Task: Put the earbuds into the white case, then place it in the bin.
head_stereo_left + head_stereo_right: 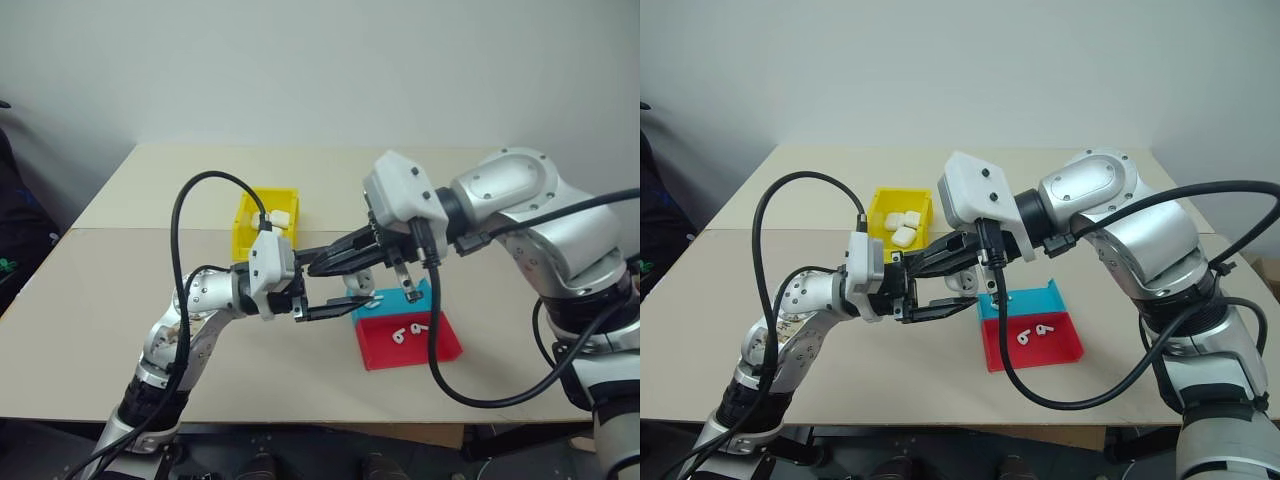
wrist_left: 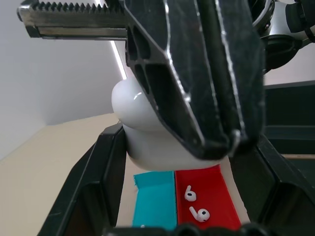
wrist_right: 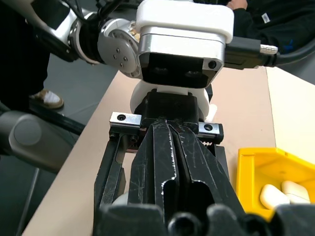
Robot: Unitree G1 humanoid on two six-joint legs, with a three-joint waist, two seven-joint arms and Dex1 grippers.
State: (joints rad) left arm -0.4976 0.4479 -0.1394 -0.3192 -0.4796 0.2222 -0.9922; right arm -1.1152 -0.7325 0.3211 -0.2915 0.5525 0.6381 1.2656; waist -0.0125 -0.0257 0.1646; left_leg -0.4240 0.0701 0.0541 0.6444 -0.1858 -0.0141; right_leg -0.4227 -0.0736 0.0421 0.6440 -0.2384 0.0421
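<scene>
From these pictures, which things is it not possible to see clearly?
- White case: in the left wrist view the right tool's shut fingers cover most of it; lid state unclear.
- Earbuds on the red tray: too small to tell which way each lies.
- Cases in the bin: the left arm's cable crosses them in the left eye view.

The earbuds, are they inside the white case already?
I can't tell; two earbuds lie on the red part of the tray, while the left gripper holds the white case.

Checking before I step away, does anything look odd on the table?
Nothing spilled or damaged. Two earbuds still lie loose on the red tray while the left pincer grips a white case above the table.
</scene>
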